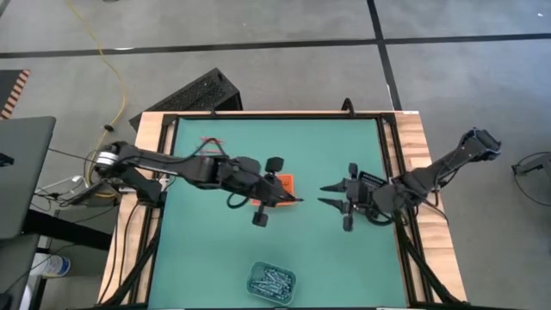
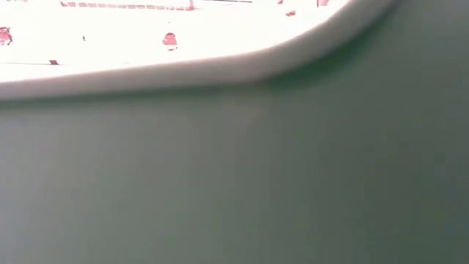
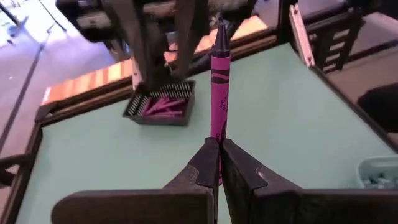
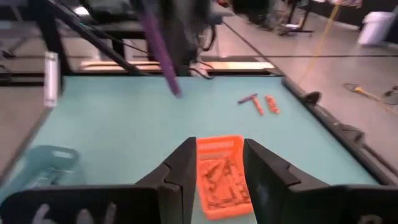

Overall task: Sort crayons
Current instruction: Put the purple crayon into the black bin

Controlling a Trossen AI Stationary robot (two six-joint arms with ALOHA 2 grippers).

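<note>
Left end effector (image 3: 219, 163) clenched on a purple crayon (image 3: 219, 93), held above the green tabletop (image 1: 215, 258) just beside the orange tray (image 1: 281, 182). Right end effector (image 4: 217, 168) released, facing it. Best carried level to the black tray (image 3: 160, 106) of purple crayons beyond, then dropped low.

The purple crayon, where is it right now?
The purple crayon is pinched in the left gripper, sticking out over the middle of the green table. In the high view its tip points at the open right gripper, near the orange tray.
</note>
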